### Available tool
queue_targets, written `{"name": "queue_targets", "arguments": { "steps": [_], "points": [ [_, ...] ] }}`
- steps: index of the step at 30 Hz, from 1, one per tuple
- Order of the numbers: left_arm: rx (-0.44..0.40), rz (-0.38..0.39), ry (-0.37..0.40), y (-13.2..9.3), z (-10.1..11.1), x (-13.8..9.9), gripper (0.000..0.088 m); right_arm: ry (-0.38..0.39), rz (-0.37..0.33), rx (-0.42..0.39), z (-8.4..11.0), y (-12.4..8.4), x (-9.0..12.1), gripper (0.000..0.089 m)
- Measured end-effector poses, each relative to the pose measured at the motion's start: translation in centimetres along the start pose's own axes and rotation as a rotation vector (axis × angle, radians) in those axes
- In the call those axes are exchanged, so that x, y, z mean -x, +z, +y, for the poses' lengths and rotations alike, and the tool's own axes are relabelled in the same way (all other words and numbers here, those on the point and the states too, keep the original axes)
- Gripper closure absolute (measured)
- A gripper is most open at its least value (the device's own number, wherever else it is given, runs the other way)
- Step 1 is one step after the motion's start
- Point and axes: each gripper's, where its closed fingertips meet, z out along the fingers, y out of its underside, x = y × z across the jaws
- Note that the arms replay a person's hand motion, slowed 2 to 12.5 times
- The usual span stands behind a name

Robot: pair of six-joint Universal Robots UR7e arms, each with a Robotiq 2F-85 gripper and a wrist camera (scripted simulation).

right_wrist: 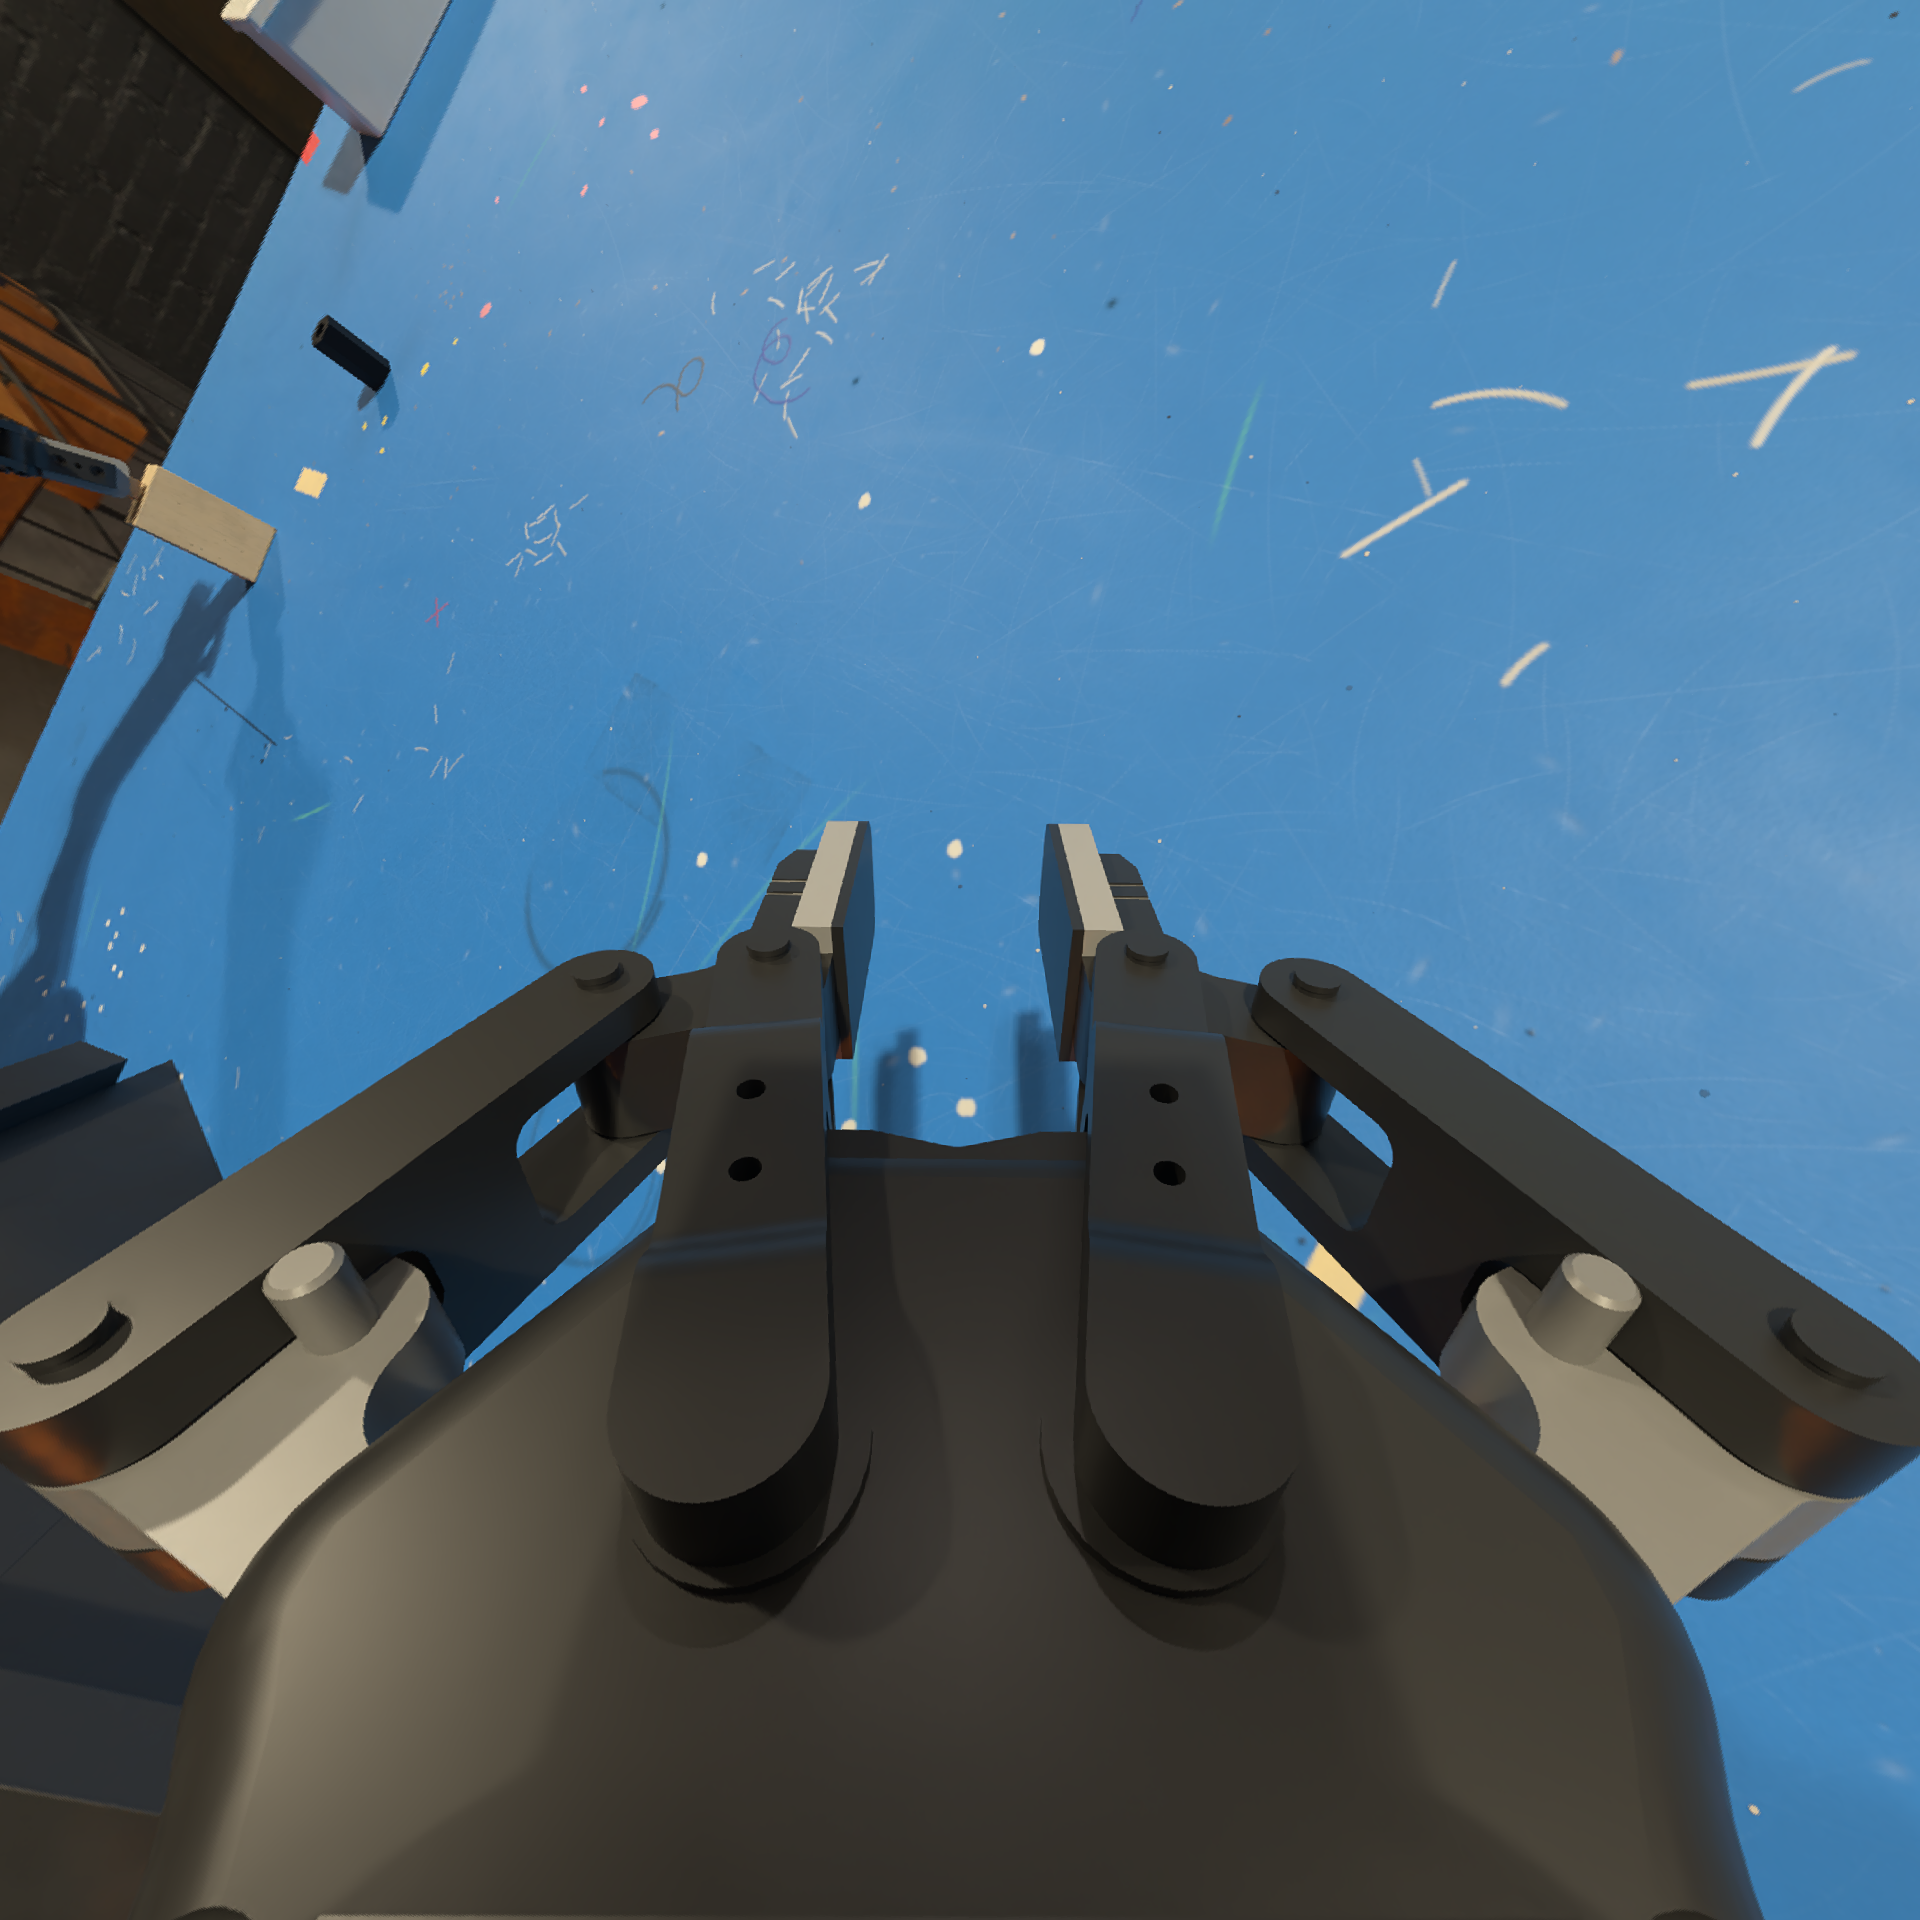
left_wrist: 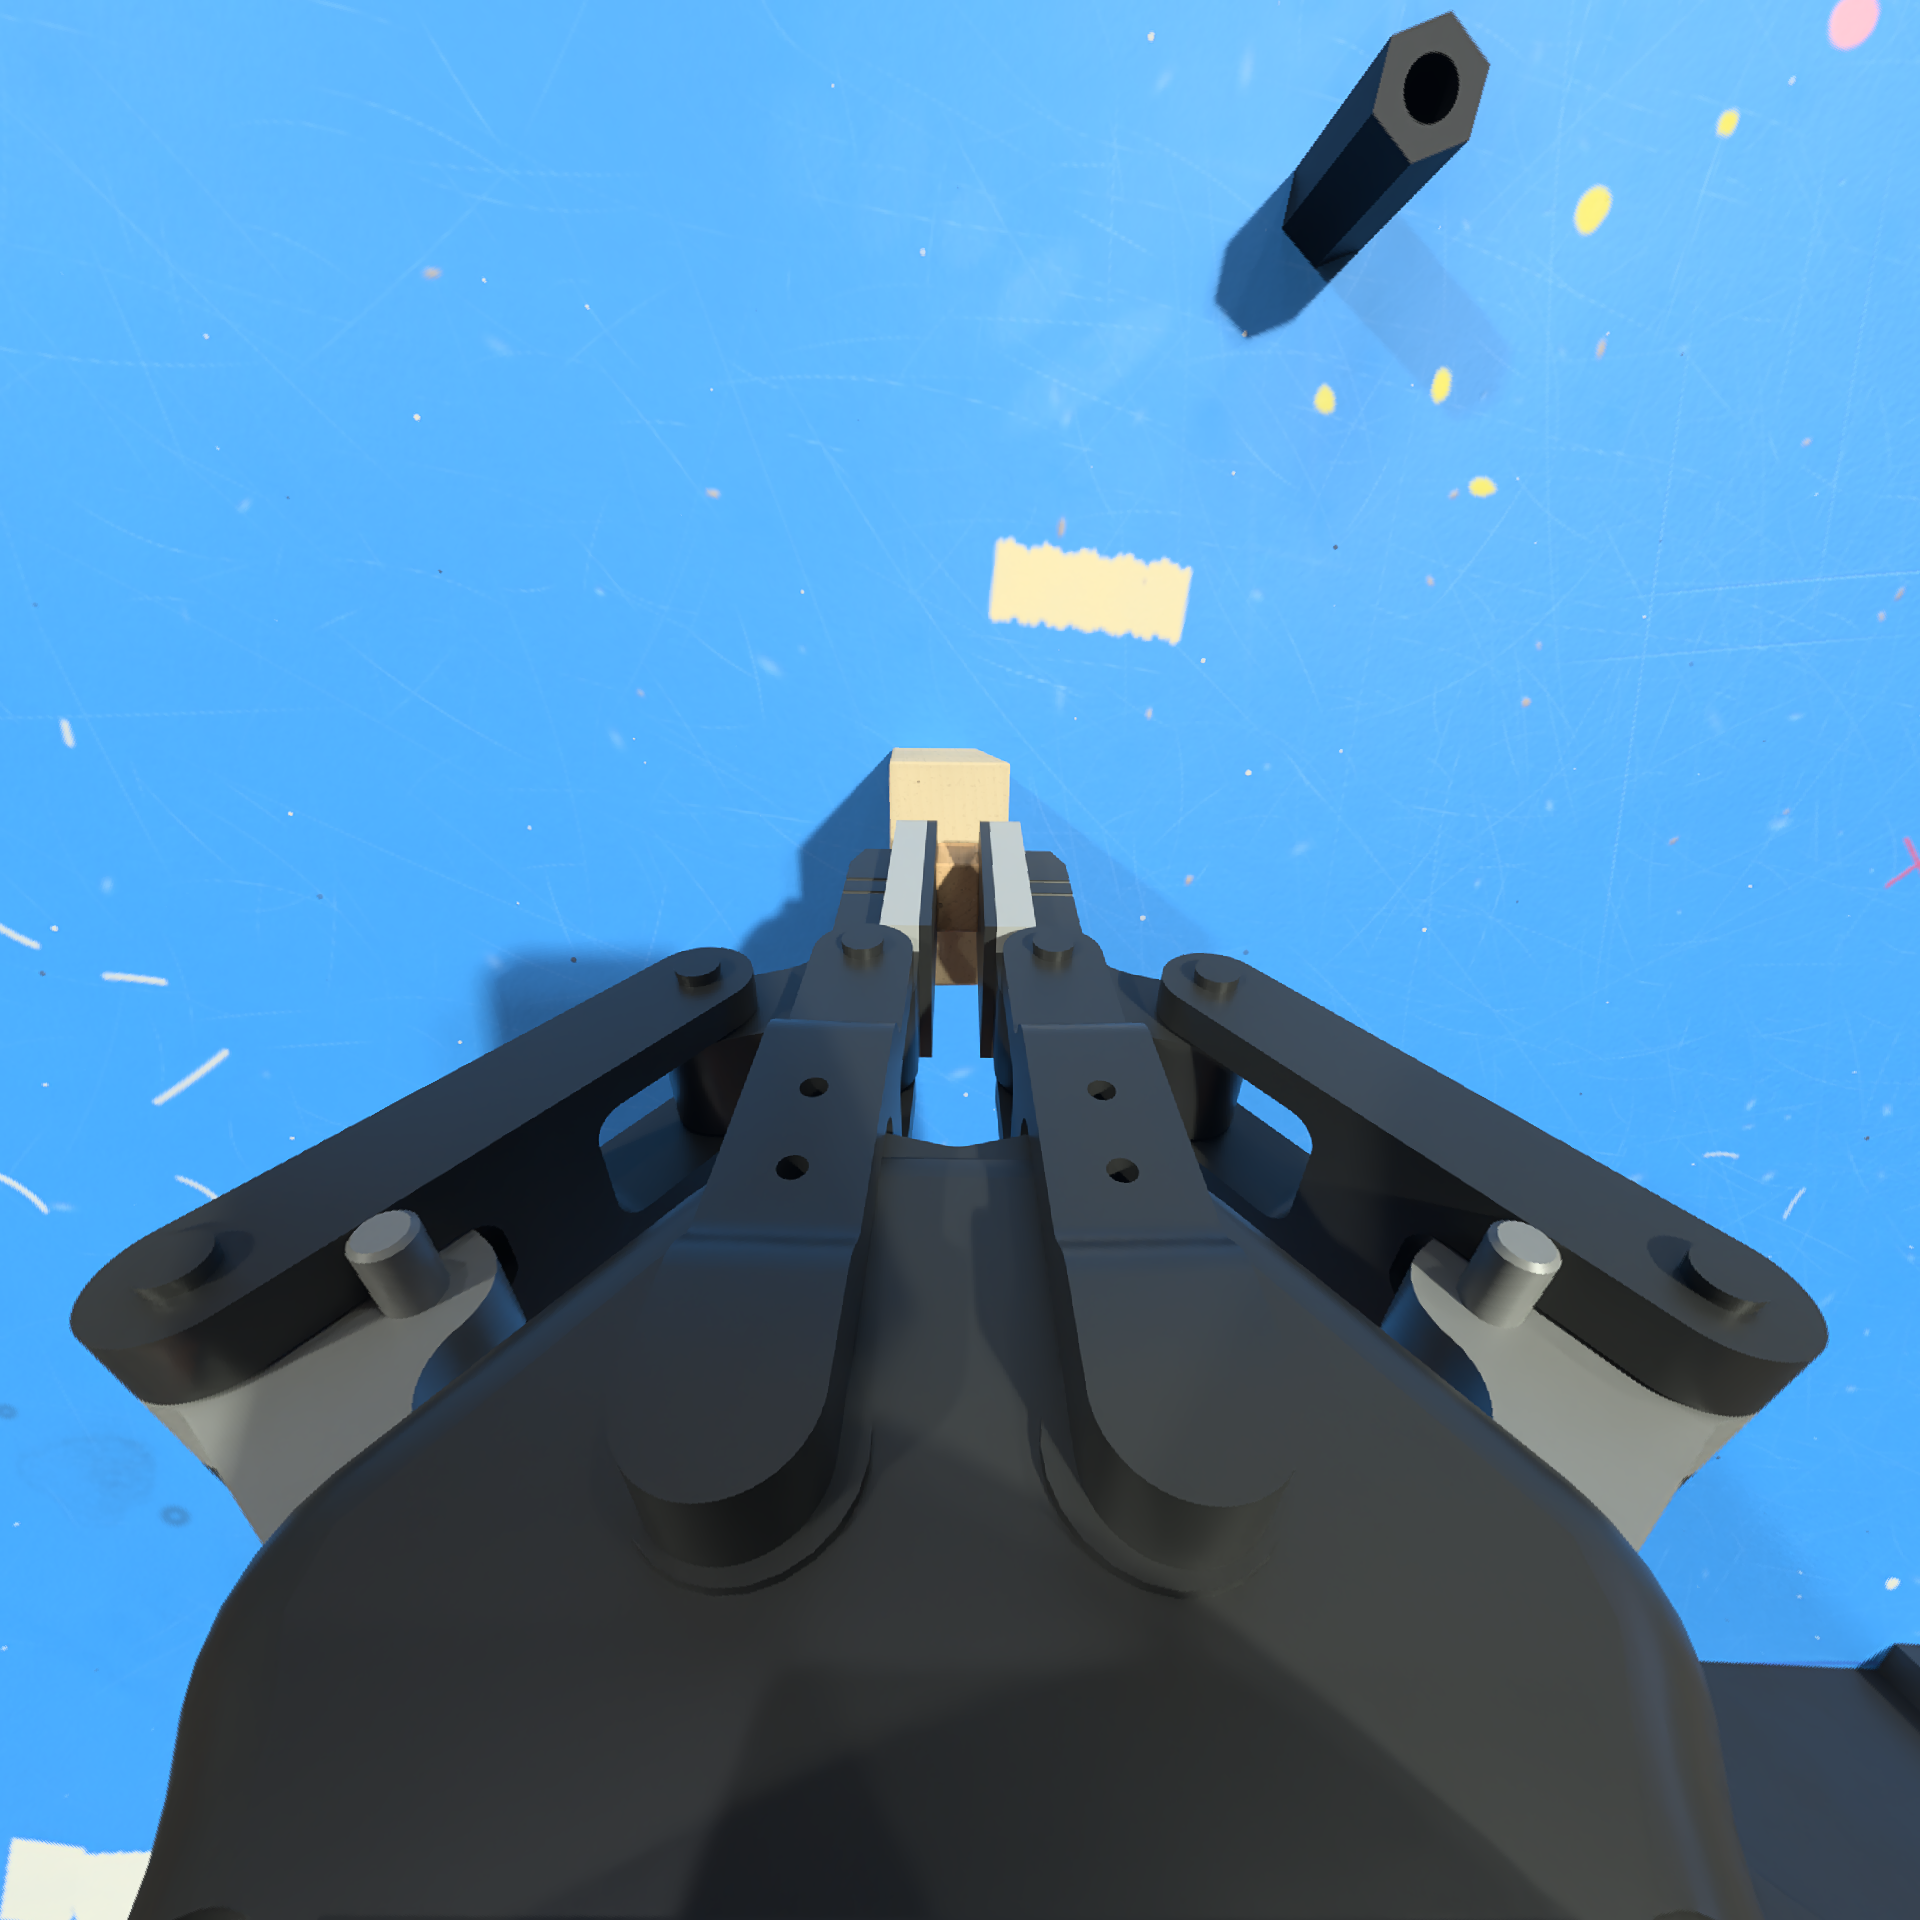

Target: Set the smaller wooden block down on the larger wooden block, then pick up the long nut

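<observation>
My left gripper (left_wrist: 958,831) is shut on a small wooden block, and a larger pale one sticks out past the fingertips. In the right wrist view the larger block (right_wrist: 203,520) looks long and stands on the blue table near its left edge, casting a shadow from its base. Both wooden blocks are in view. The long nut (left_wrist: 1382,145), a black hexagonal tube, lies on the table ahead and to the right of the left gripper. It shows small in the right wrist view (right_wrist: 351,353). My right gripper (right_wrist: 956,842) is open and empty above bare table.
The blue table (right_wrist: 1247,623) is scratched and paint-flecked, with a flat cream patch (left_wrist: 1089,589) ahead of the block. Its left edge (right_wrist: 156,416) drops to dark floor. A pale grey box (right_wrist: 343,62) stands at the far corner. A whitish thing (left_wrist: 62,1881) shows bottom left.
</observation>
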Motion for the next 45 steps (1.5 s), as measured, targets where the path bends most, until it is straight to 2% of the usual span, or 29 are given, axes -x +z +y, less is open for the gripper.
{"name": "queue_targets", "arguments": {
  "steps": [5, 10, 14, 16, 22, 29, 37, 45],
  "points": [
    [-0.034, 0.011, -0.005, -0.5, -0.3, 0.0, 0.0773, -0.002, 0.000, -0.007, -0.1, -0.1, 0.0, 0.0598],
    [-0.118, 0.041, -0.009, -2.0, -1.1, -0.3, 0.0718, -0.005, -0.003, -0.017, -0.2, -0.3, 0.2, 0.0597],
    [-0.200, 0.069, -0.004, -3.7, -2.0, -0.8, 0.0623, -0.012, -0.003, -0.029, -0.4, -0.5, 0.3, 0.0597],
    [-0.240, 0.080, 0.014, -4.7, -2.4, -1.2, 0.0577, -0.015, -0.003, -0.033, -0.5, -0.5, 0.3, 0.0597],
    [-0.320, 0.083, 0.111, -7.0, -2.9, -2.9, 0.0539, -0.025, -0.005, -0.040, -0.6, -0.5, 0.5, 0.0597],
    [-0.349, 0.042, 0.233, -8.4, -2.6, -5.1, 0.0476, -0.037, -0.007, -0.042, -0.7, -0.4, 0.8, 0.0597],
    [-0.335, -0.012, 0.353, -8.5, -1.9, -7.4, 0.0427, -0.048, -0.013, -0.031, -0.5, -0.1, 1.3, 0.0597],
    [-0.343, -0.004, 0.429, -8.3, -2.0, -9.8, 0.0425, -0.052, -0.014, -0.028, -0.4, 0.1, 1.3, 0.0597]
  ]
}}
